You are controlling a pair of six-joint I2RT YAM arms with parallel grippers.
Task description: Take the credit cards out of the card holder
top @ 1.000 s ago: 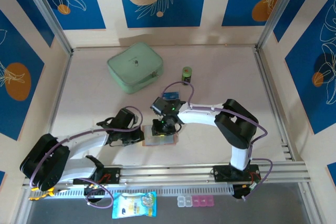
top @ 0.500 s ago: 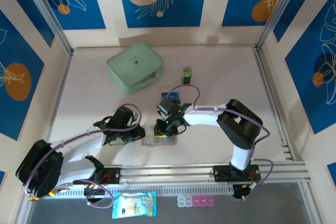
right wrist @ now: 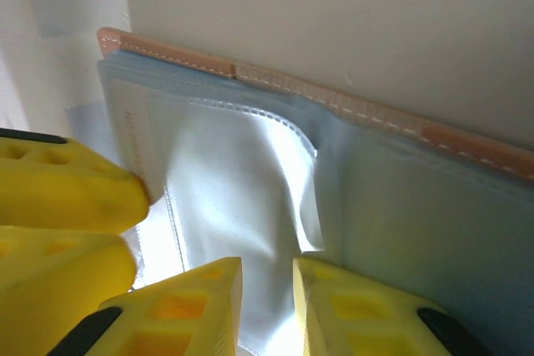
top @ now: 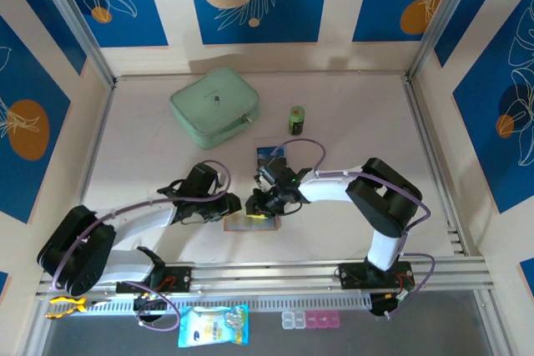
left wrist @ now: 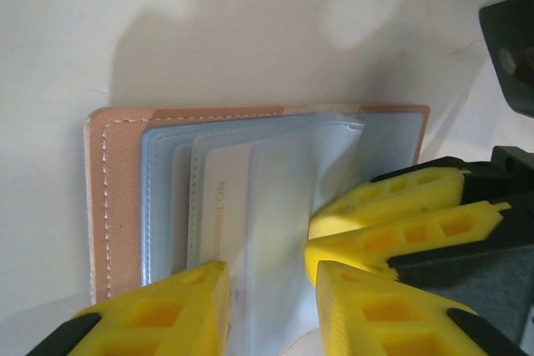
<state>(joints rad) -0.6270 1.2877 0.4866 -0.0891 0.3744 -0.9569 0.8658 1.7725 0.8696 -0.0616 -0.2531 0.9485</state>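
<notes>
**Top external view.** The card holder [top: 249,223] is lying open on the tabletop [top: 350,122], near the 6 o'clock edge. The left tool [top: 232,208] is standing at its 10 o'clock and the right tool [top: 265,204] at its 1 o'clock, both touching or just over it. A blue credit card [top: 269,156] is lying flat on the tabletop at 12 o'clock of the holder, apart from it. A mint-green zip case [top: 214,107] is sitting well apart at 11 o'clock.

**Left wrist view.** The left tool [left wrist: 271,277] is showing a moderate gap between its fingers, and nothing is being gripped. A white credit card [left wrist: 225,198] is sitting in a clear pocket of the card holder [left wrist: 104,206]. The right tool [left wrist: 315,238] is entering from 3 o'clock, its fingers close together at a raised pocket sheet.

**Right wrist view.** The right tool [right wrist: 267,277] is standing narrow – a slim gap, with clear pocket sheet of the card holder [right wrist: 467,149] lying in it. The left tool [right wrist: 138,231] is sitting at 9 o'clock, beside the white credit card [right wrist: 154,147].
</notes>
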